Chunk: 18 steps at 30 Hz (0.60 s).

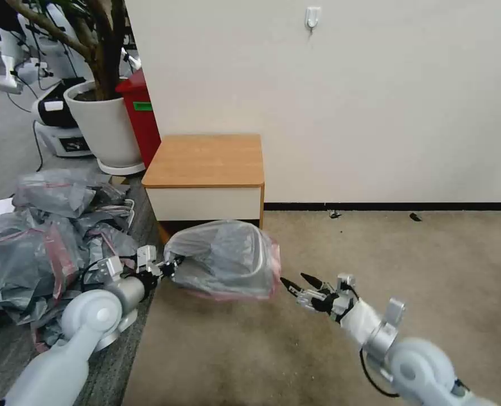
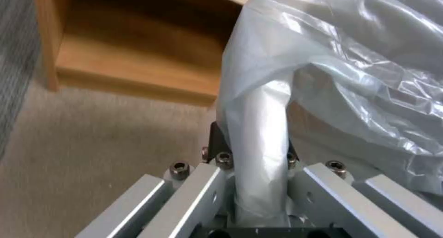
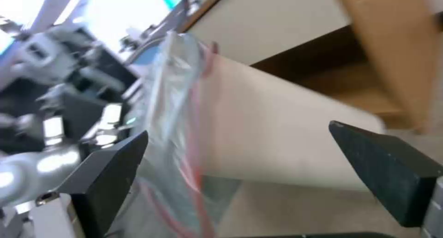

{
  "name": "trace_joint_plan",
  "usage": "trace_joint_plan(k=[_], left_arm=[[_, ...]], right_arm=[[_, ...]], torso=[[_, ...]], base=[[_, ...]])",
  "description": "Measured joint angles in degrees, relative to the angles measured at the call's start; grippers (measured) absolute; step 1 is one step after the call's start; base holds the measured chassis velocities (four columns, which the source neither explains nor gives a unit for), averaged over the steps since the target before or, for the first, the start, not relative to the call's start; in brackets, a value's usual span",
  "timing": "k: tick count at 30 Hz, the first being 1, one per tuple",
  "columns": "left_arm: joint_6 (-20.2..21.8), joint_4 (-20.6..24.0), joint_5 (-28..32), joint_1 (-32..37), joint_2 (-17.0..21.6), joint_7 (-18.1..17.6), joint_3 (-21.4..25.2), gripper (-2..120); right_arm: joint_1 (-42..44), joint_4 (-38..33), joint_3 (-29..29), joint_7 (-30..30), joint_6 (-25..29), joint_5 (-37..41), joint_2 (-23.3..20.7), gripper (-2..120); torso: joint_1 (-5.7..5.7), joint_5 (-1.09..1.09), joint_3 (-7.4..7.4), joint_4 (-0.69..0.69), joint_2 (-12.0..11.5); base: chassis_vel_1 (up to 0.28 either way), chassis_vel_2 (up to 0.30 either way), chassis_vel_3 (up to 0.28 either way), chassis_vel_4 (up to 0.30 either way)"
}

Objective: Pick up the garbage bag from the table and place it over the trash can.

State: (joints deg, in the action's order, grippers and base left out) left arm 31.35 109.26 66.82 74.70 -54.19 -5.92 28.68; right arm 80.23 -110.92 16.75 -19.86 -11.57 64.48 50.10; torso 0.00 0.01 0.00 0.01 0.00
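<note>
I am seeing the thin translucent grey, pink-banded garbage bag [image 1: 227, 256] draping the cream-white plastic trash can [image 3: 277, 141] on the carpet before the wooden nightstand's [image 1: 205, 160] front edge; left gripper [image 1: 168, 267] pinching its rim, right gripper [image 1: 295, 283] spread beside. Mostly done, I am judging.

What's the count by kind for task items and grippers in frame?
Garbage bag on the can: 1, the garbage bag
Trash can: 1, the trash can
Table: 1, the table
Grippers: 2, the left gripper shut on the bag, the right gripper open beside it
Total: 5
</note>
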Motion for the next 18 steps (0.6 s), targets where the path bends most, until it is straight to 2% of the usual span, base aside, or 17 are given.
trace_joint_plan(k=[1, 3, 5, 18], left_arm=[[-0.25, 0.04, -0.38, 0.29, 0.16, 0.87, 0.16, 2], [-2.39, 0.1, -3.35, 2.06, 0.84, 5.82, 1.07, 2], [-3.19, 0.27, -4.27, 2.54, 0.88, 7.04, 1.25, 2], [-5.37, 2.01, -7.32, 4.49, 0.38, 8.43, 1.16, 2]], right_arm=[[-0.3, 0.22, 0.03, -0.64, -0.3, 0.44, -0.23, 100], [-2.46, 1.36, 0.54, -6.07, -5.2, 3.71, -2.06, 100], [-3.28, 1.69, 0.32, -7.26, -6.42, 4.27, -2.46, 100], [-6.62, 3.96, -3.23, -10.16, -8.86, 4.15, -1.56, 100]], torso=[[0.0, -0.01, 0.0, 0.0, 0.0], [0.0, -0.01, 0.0, 0.0, 0.0], [0.0, -0.02, 0.0, -0.01, 0.0], [0.0, -0.01, 0.0, -0.01, 0.0]], base=[[0.0, 0.0, 0.0, 0.0], [0.0, 0.0, 0.0, 0.0], [0.0, 0.0, 0.0, 0.0], [0.0, 0.0, 0.0, 0.0]])
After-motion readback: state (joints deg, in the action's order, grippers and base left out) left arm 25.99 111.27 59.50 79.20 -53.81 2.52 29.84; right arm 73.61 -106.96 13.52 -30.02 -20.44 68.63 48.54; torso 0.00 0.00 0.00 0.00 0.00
